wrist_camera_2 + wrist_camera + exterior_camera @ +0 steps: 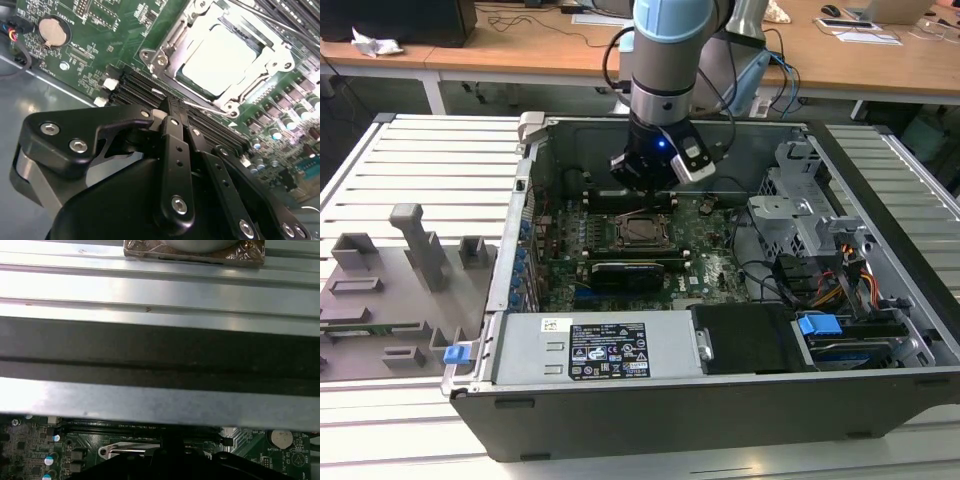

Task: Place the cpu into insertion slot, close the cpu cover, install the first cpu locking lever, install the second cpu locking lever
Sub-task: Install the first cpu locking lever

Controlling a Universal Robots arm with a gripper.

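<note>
The cpu point(220, 60) lies flat in the insertion slot point(161, 59), its silver top bright under the light. The cpu cover point(264, 75) sits down around it as a metal frame with the chip showing through its window. A thin wire locking lever point(207, 108) runs along the socket's near side. My gripper point(171, 106) has its black fingers point(175, 150) pressed together, their tips right at this lever; whether they touch it I cannot tell. In the exterior view the gripper point(642, 190) hangs inside the open case just behind the cpu point(641, 232).
A long black card point(625, 272) lies in front of the socket, and dark memory slots point(132, 87) run beside it. The power supply point(590, 350), drive cage point(800, 210) and cables point(820, 285) crowd the case. A coin battery point(52, 31) sits on the board.
</note>
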